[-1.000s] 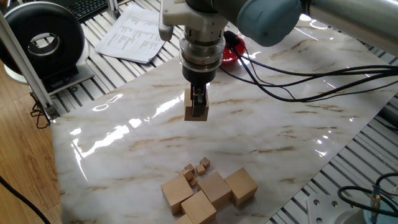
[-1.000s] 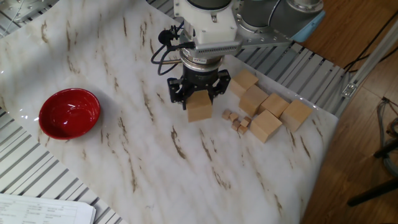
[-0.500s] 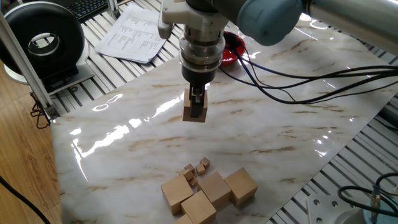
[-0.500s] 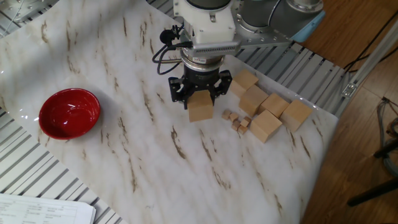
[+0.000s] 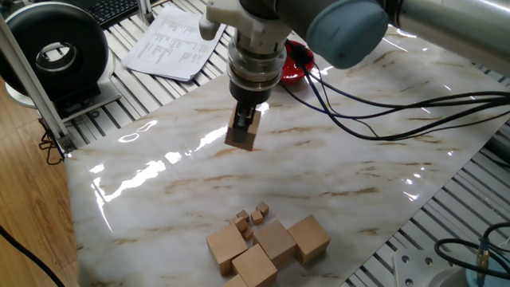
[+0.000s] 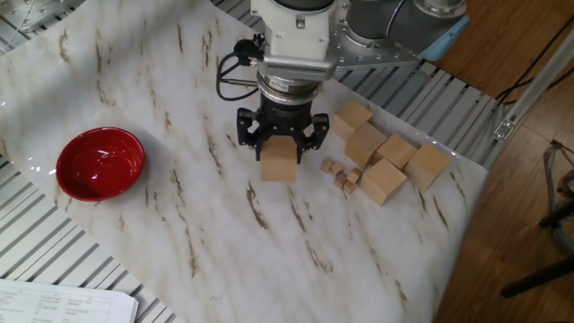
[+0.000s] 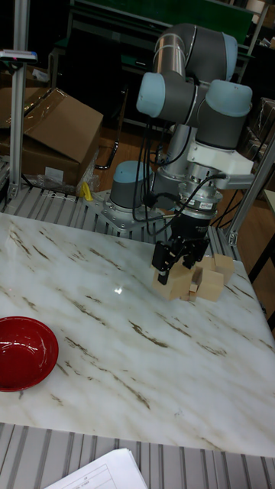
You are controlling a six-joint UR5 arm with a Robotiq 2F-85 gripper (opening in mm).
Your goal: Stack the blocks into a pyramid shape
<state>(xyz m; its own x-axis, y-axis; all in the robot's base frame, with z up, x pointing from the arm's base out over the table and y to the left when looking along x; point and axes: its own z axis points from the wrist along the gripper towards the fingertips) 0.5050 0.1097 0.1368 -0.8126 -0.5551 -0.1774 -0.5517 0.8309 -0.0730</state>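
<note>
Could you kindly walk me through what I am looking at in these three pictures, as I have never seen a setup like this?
This is a grey-and-blue jointed robot arm bolted beside a white marble-patterned table. All three pictures show the same moment: two cameras look down at the table from different sides, and a taller picture faces the arm from the front. At the arm's tip is a black two-finger gripper, whose fingers are closed on one large light-tan wooden cube. That cube is held clear of the table. Five more large tan cubes lie loose near the table's edge, unstacked, with several tiny wooden cubes beside them. A shiny red bowl sits further off, and printed papers lie off the table's far edge.
</note>
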